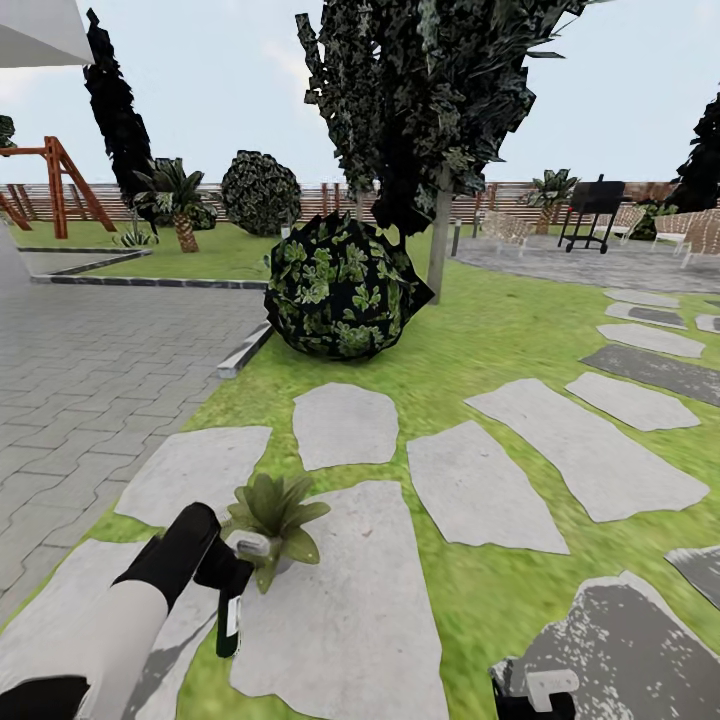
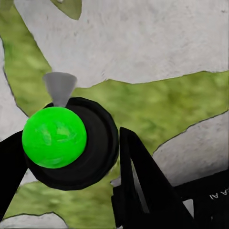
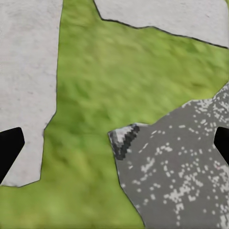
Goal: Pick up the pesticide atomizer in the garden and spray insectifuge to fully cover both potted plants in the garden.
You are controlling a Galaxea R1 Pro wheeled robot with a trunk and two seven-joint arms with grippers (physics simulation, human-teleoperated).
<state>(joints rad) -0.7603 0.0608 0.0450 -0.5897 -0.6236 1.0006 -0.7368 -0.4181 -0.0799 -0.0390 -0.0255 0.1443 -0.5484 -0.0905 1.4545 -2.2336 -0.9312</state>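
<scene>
My left gripper [image 1: 222, 572] is shut on the pesticide atomizer [image 1: 229, 618], a dark bottle hanging down with its grey nozzle pointing toward a potted plant [image 1: 272, 512]. That plant is a small rosette of pointed green leaves on a pale stepping stone [image 1: 350, 600]. In the left wrist view the black fingers [image 2: 143, 191] flank the atomizer's round dark body [image 2: 93, 143], which shows a bright green end and a grey cone [image 2: 59, 87]. The second potted plant is out of view. My right gripper [image 1: 535, 695] [image 3: 114, 143] is open over grass and a dark stone [image 3: 181, 176].
A round dark leafy bush [image 1: 340, 290] and a tree trunk [image 1: 437, 250] stand ahead on the lawn. Brick paving [image 1: 90, 360] with a curb [image 1: 245, 350] lies to the left. Stepping stones [image 1: 590, 460] spread to the right. A black grill [image 1: 590, 212] and a fence [image 1: 330, 200] stand far back.
</scene>
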